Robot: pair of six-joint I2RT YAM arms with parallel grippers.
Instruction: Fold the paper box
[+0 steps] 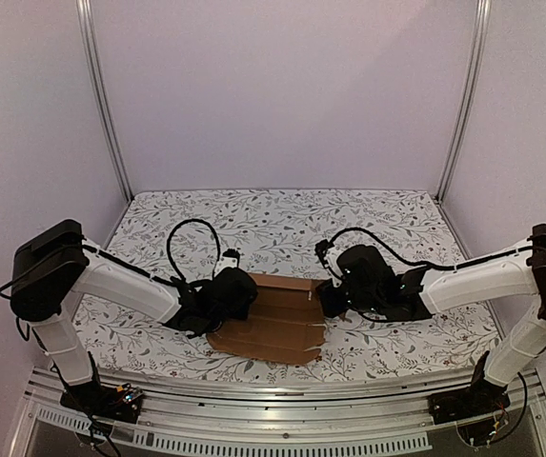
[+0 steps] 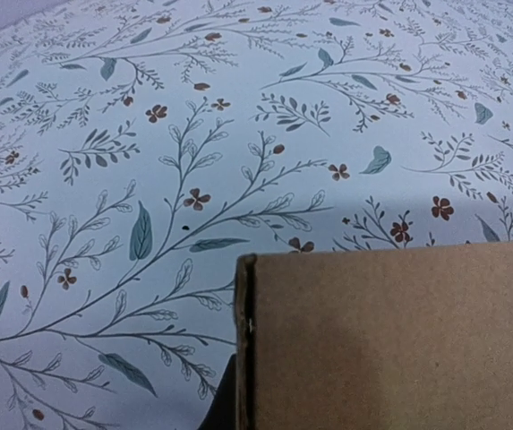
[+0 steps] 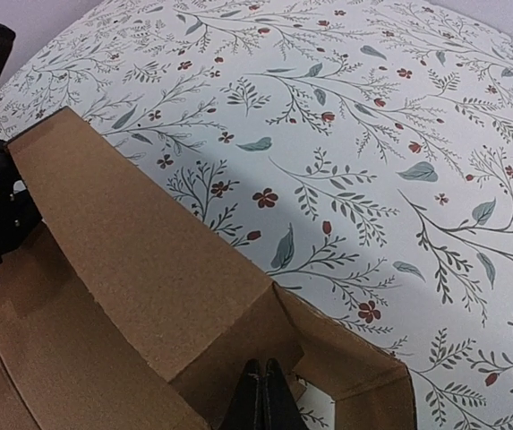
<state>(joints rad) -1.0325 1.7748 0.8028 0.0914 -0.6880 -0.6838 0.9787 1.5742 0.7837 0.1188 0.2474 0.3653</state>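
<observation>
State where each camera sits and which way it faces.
Top external: above, behind the bases, looking down on the paper box and floral table; both arms, left end effector and right end effector show.
Left wrist: low, facing a box wall and table beyond; only a dark sliver of itself.
Right wrist: over its shut fingers at a raised flap; left end effector shows too.
Shared: both wrists see box and table.

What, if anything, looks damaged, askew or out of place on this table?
Nothing stands out. The paper box lies between the left gripper and right gripper, one panel raised along its crease, with no tears or crumpling visible.
</observation>
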